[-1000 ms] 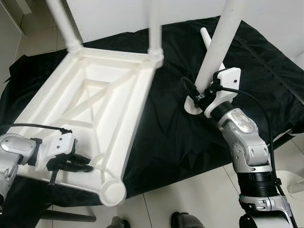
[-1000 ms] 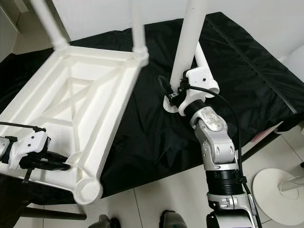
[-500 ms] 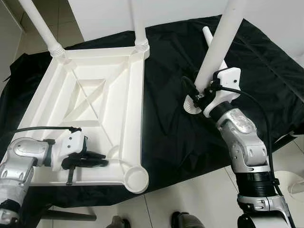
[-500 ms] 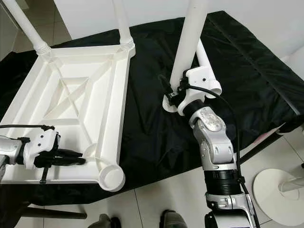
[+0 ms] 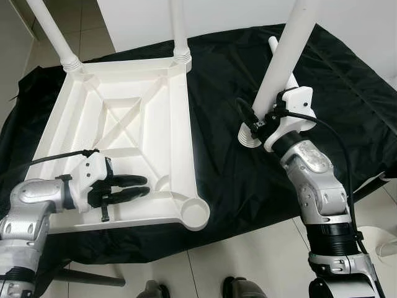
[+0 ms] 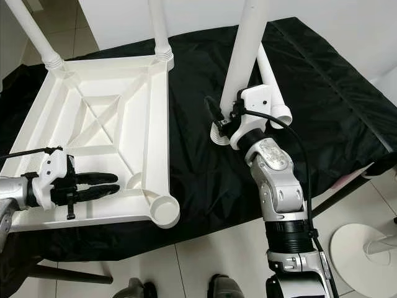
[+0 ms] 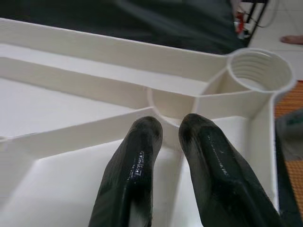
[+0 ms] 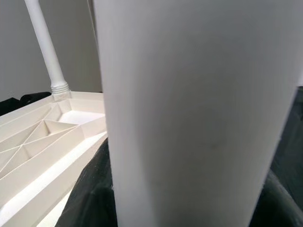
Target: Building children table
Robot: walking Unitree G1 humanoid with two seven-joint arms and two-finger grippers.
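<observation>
While the upside-down white tabletop (image 5: 124,130) lies on the black cloth (image 5: 223,180) with 2 legs screwed in, the right gripper (image 5: 263,127) pinches a third leg (image 5: 282,59) upright beside it. The left gripper (image 5: 127,188), fingers a little apart, moves over the tabletop's near part. I think the leg must go next into the empty corner socket (image 5: 193,214).

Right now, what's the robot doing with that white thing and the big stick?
It's building a little table. The white tabletop lies upside down on a black cloth, with two legs already screwed in at its far corners. The left claw is open over the tabletop's near part. The right claw holds another table leg upright, apart from the empty corner socket.
</observation>
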